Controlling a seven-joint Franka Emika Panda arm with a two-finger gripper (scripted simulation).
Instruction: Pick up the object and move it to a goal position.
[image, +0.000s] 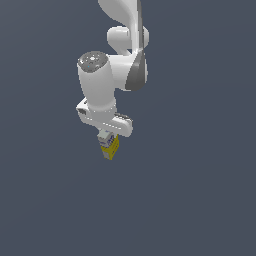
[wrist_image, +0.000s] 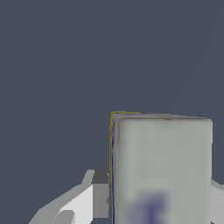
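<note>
- Arm (image: 107, 82), white, comes down from the top of the exterior view, wrist pointing down.
- Pincer (image: 107, 136) sits under the wrist flange, clenched on the box (image: 110, 147).
- Box: yellow lower body, white-grey top part tucked up between the fingers; only the yellow part hangs clear below.
- Box looks slightly tilted in the exterior view, lower end leaning toward the exterior view's right.
- Box is near the middle of the exterior view, just left of centre, directly below the arm's hand.
- Background is flat dark grey-blue all round; no table edge visible, so cannot tell if the box touches the table or is lifted.
- No shadow under the box that I can make out.
- Wrist view: box (wrist_image: 162, 170) fills a big part of the picture, pale grey-white face toward the camera, blurry blue mark (wrist_image: 151, 209) on it.
- Thin yellow edge shows along one side and corner of that face.
- One finger (wrist_image: 99, 194), grey with a dark pad, pressed against the box's side; a sliver of the other finger (wrist_image: 217, 192) on the opposite side.
- Box narrower than the pincer's span.
</note>
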